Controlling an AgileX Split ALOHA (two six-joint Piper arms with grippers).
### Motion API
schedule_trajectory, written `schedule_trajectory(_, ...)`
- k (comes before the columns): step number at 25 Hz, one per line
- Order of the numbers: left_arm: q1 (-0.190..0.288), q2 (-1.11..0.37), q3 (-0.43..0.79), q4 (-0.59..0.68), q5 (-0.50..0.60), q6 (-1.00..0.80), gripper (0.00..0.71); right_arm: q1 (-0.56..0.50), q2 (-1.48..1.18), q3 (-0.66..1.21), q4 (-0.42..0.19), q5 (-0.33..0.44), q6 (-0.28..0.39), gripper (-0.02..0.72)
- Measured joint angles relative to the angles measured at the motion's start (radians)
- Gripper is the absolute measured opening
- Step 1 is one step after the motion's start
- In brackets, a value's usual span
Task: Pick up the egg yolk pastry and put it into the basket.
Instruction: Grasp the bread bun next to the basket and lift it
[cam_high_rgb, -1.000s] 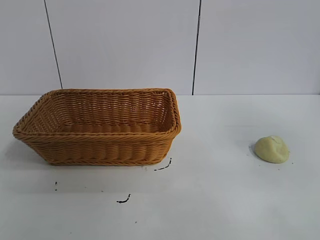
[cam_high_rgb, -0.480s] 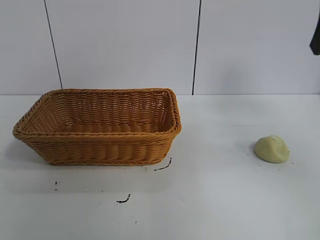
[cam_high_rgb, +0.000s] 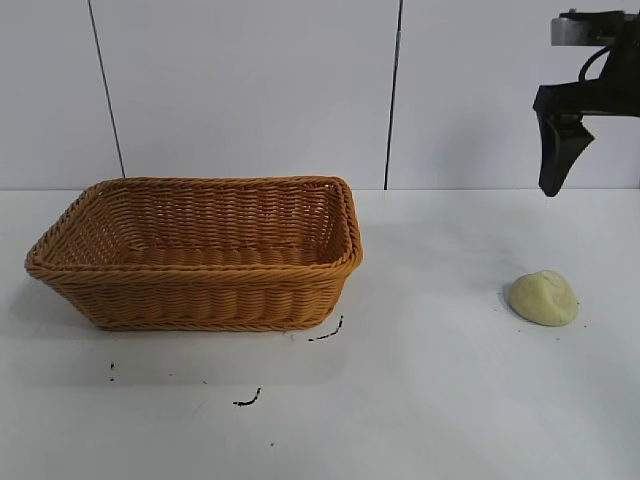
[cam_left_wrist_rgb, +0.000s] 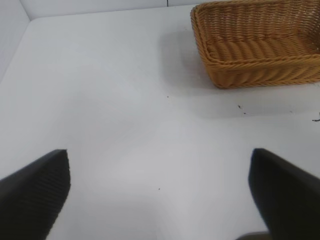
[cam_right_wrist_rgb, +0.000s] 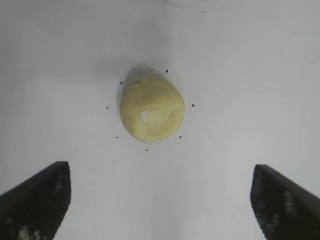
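Observation:
The egg yolk pastry, a small pale yellow dome, lies on the white table at the right; it also shows in the right wrist view. The orange-brown wicker basket stands at the left and is empty; its corner shows in the left wrist view. My right gripper hangs high above the table at the far right, above and slightly behind the pastry. In its own view the right gripper is open wide and empty. My left gripper is open and empty over bare table, out of the exterior view.
Small black marks lie on the table in front of the basket. Tiny dark specks ring the pastry. A white panelled wall stands behind the table.
My right arm has come into view from the upper right and moved left and down towards the spot above the pastry. The pastry and basket have not moved.

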Motion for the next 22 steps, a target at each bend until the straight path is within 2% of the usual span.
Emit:
schedule_trajectory(10, 0.0, 0.0, 0.0, 0.0, 0.0, 0.0, 0.697, 0.0, 0.068, 0.0, 0.01, -0.017, -0.003, 0.697)
schedule_trajectory(17, 0.0, 0.0, 0.0, 0.0, 0.0, 0.0, 0.697, 0.0, 0.154, 0.0, 0.014, -0.119, -0.003, 0.697)
schedule_trajectory(22, 0.0, 0.0, 0.0, 0.0, 0.0, 0.0, 0.697, 0.0, 0.212, 0.0, 0.039, -0.142, -0.003, 0.697)
